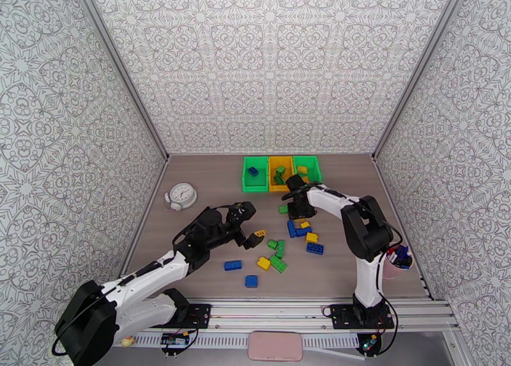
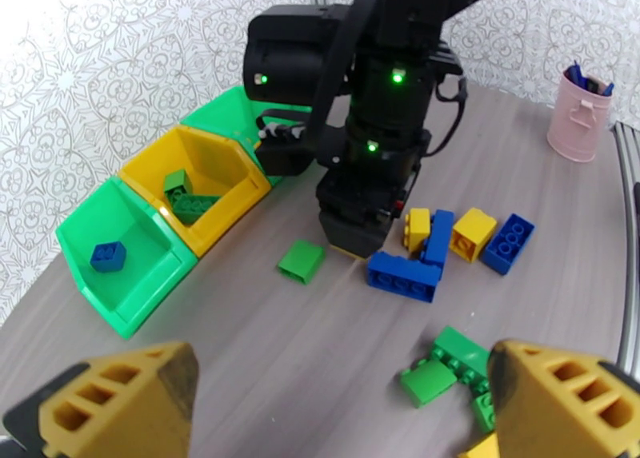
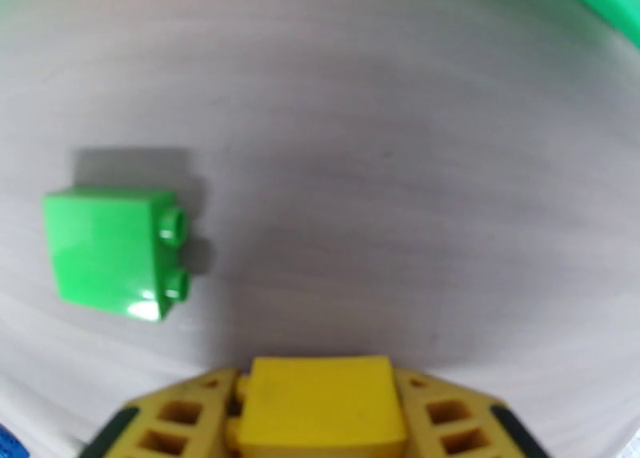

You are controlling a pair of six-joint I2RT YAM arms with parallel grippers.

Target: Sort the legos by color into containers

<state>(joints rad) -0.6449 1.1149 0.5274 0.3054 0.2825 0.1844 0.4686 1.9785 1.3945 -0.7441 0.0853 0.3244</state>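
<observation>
A grey wood-grain counter [image 1: 204, 233] sits inside patterned walls. The right wrist view alone reveals a glossy yellow studded plastic brick [image 3: 320, 396] clamped between the ribbed yellow fingers [image 3: 180, 420] of the right end effector [image 3: 318, 432], beside a loose green square brick [image 3: 112, 252]. The left wrist view shows the left end effector [image 2: 336, 404] spread wide above scattered blue, green and yellow legos [image 2: 404, 276], near three open rectangular plastic bins [image 2: 228, 168].
</observation>
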